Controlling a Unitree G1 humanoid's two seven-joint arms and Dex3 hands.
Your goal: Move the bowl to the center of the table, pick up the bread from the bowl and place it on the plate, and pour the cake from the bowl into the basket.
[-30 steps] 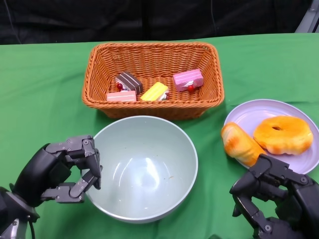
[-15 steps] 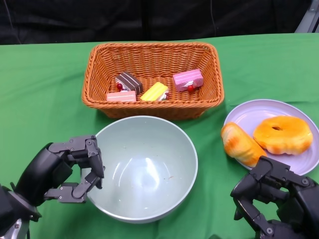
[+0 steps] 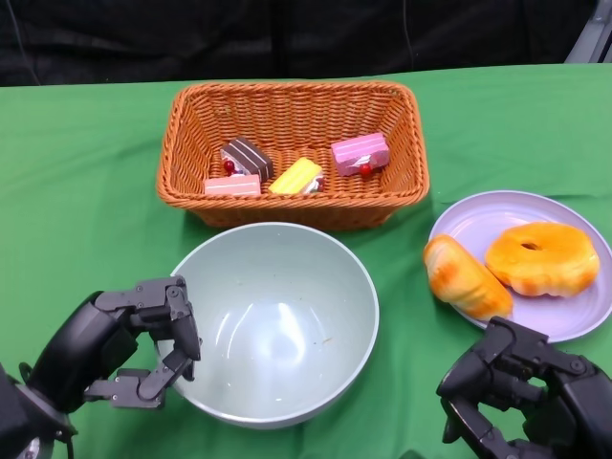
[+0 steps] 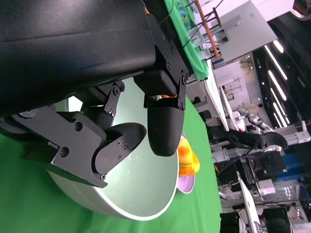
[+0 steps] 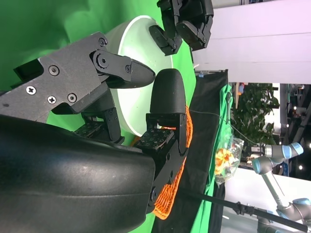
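Observation:
The pale green bowl (image 3: 277,325) stands empty in the middle of the table, just in front of the wicker basket (image 3: 292,91). Several small cakes lie in the basket, among them a pink one (image 3: 360,153) and a yellow one (image 3: 296,176). On the lilac plate (image 3: 478,218) at the right lie the bread roll (image 3: 464,277) and a doughnut (image 3: 542,258). My left hand (image 3: 115,349) sits at the bowl's left rim, fingers closed and holding nothing. My right hand (image 3: 521,392) hovers in front of the plate, loosely curved and empty. The right wrist view shows the bowl (image 5: 141,53) beyond its closed fingers.
Green cloth (image 3: 86,191) covers the table, with bare stretches left of the basket and behind the plate. The basket's front wall stands close to the bowl's far rim. The roll overhangs the plate's left edge.
Both hands have drawn back a little toward the table's front edge. The left hand's fingers have slid lower beside the bowl's rim. Bowl, basket and plate have stayed put.

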